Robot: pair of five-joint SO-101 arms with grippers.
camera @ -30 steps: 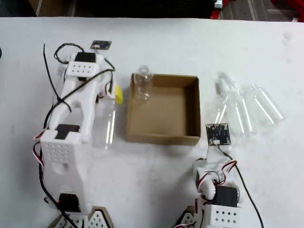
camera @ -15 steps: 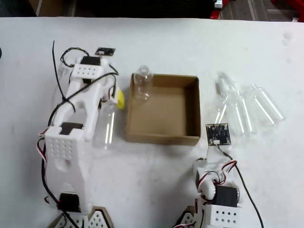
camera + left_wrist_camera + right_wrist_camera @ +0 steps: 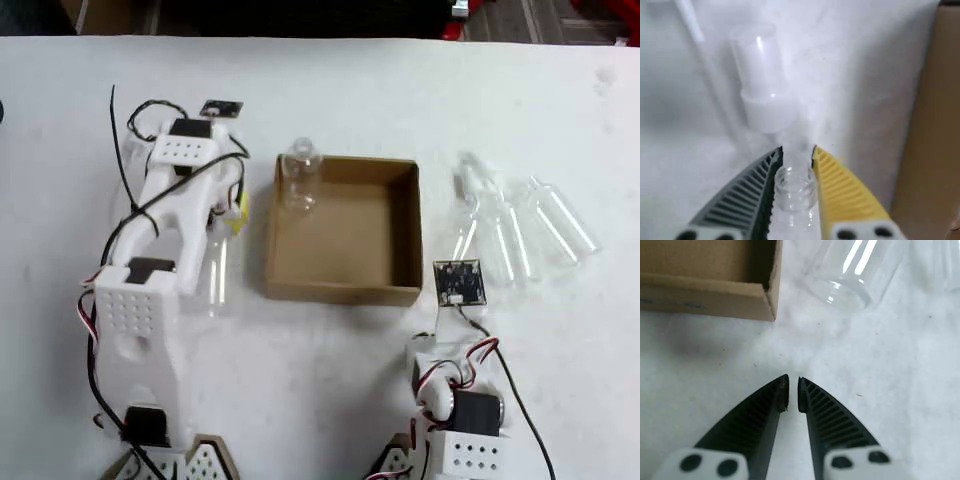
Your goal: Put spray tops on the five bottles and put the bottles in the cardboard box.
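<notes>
Clear plastic bottle, lying left of the cardboard box, now sits slightly further left than a second ago, drawn in by the left gripper; the grasp is judged secured. Grey and yellow jaws are clamped on its open neck, with a spray top lying just beyond. Right gripper rests by the box's near right corner, jaws almost together, empty.
</notes>
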